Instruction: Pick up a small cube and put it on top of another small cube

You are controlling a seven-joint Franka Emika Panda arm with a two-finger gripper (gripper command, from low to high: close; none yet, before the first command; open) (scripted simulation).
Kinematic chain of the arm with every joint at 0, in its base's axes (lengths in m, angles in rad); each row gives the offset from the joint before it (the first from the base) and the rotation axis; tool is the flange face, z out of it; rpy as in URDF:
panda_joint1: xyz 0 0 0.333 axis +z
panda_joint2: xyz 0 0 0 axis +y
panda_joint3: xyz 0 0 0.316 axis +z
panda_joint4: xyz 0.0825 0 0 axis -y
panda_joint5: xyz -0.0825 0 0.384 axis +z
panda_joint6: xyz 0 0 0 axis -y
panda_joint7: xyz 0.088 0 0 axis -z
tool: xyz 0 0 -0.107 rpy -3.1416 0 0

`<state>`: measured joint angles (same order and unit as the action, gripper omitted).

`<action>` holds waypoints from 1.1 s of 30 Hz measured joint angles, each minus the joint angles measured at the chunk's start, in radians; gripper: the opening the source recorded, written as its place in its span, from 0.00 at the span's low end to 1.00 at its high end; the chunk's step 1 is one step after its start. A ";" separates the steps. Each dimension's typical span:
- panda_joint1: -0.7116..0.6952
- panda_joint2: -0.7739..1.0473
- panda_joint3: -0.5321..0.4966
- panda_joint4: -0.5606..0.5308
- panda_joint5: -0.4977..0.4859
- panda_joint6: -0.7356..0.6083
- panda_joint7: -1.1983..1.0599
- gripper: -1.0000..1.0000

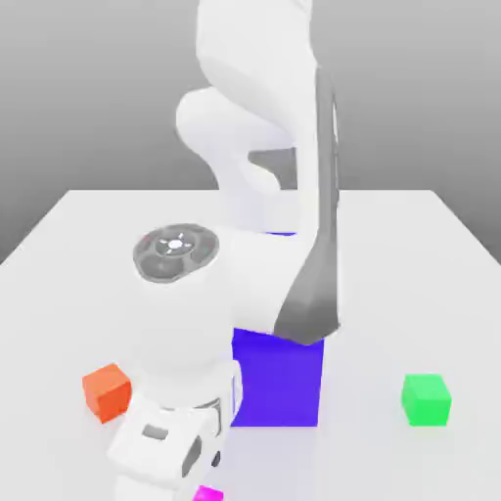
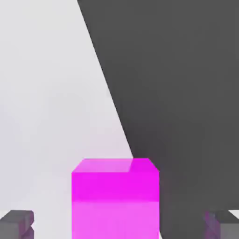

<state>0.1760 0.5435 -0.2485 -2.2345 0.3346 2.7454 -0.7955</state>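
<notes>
Magenta cube sits on the white table close to the near edge in the exterior view, where only a sliver of it peeks out beneath the robot's hand. In the hand view it lies between the two grey fingertips, one on each side, with clear space between each tip and the cube's faces. The claw stands wide apart and touches nothing; the cube rests on the table, not gripped.

In the exterior view the white arm bends forward and down from the back of the table, and its wrist and hand hang low over the front of the table, above the magenta cube. The claw itself is largely hidden there by the body of the hand.

Green cube rests on the table well apart, toward the exterior view's right, with open surface all around it. A small orange cube lies on the exterior view's left, just beside the arm's wrist as seen from this camera. A big purple block stands behind the hand, between the orange and green cubes, partly covered by the arm's dark grey link.
</notes>
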 joint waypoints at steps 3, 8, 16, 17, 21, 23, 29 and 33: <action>0.000 0.000 0.000 0.000 0.000 -0.001 0.000 0.00; 0.013 -0.031 -0.017 -0.008 -0.017 -0.025 0.012 0.00; 0.180 -0.240 -0.002 -0.069 -0.151 -0.110 0.108 0.00; 0.208 -0.262 0.011 -0.085 -0.168 -0.111 0.119 0.00; 0.310 -0.351 0.077 -0.155 -0.230 -0.111 0.158 0.00; 0.356 -0.395 0.115 -0.191 -0.254 -0.109 0.172 0.00; 0.522 -0.522 0.194 -0.366 -0.321 -0.103 0.205 0.00; 0.506 -0.437 0.185 -0.389 -0.310 -0.015 0.194 0.00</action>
<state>0.6816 0.1061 -0.0633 -2.6231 0.0246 2.7305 -0.6015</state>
